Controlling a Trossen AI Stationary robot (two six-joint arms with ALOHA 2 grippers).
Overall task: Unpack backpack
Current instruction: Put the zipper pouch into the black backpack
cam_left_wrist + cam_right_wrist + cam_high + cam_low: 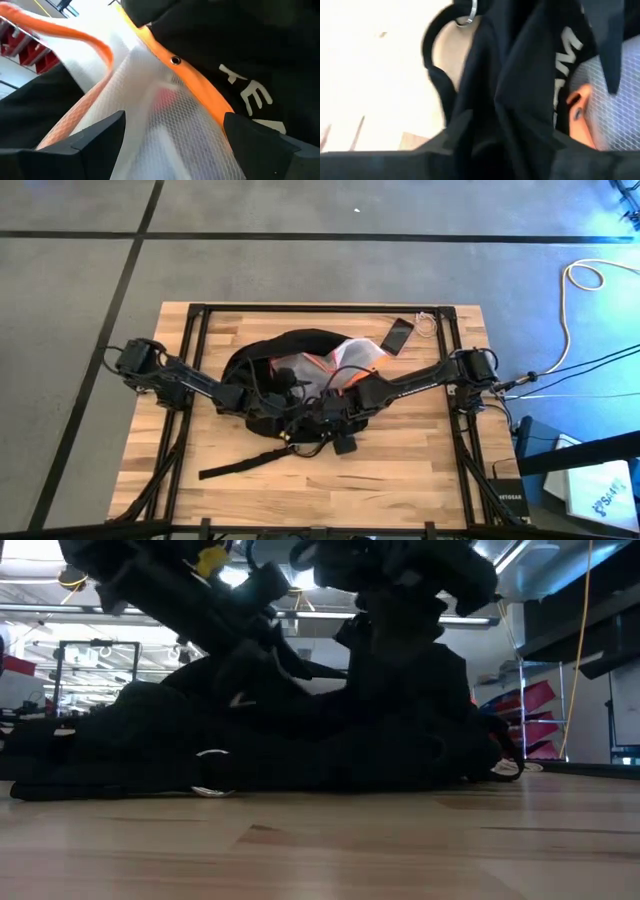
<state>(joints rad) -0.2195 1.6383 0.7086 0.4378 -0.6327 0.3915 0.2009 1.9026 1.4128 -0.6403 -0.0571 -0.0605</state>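
I see the backpack point(290, 380) lying flat at the middle of the wooden table point(420, 470), with one black strap point(240, 465) trailing across the boards toward the near edge. Its top is pulled open, and a white mesh pouch with orange trim point(352, 360) shows in the opening. A small flat black phone point(397, 334) lies on the table just beyond the pouch, apart from the bag.

My left arm reaches in from the left side of the table. The left gripper point(172, 142) is spread wide, its two dark fingers point(95, 137) standing well apart on either side of the white mesh pouch, with nothing clamped between them. The orange trim point(200, 85) carries a small metal eyelet and borders black fabric bearing white lettering.

My right arm reaches in from the right side of the table and comes down over the near part of the bag. The right gripper point(512, 142) sits against a fold of the black backpack fabric. I cannot tell whether its fingers are clamped on that fold. A metal ring point(465, 17) on a black strap shows beyond it.

From table height, the backpack point(300, 740) lies as a low dark heap with both arms above it.
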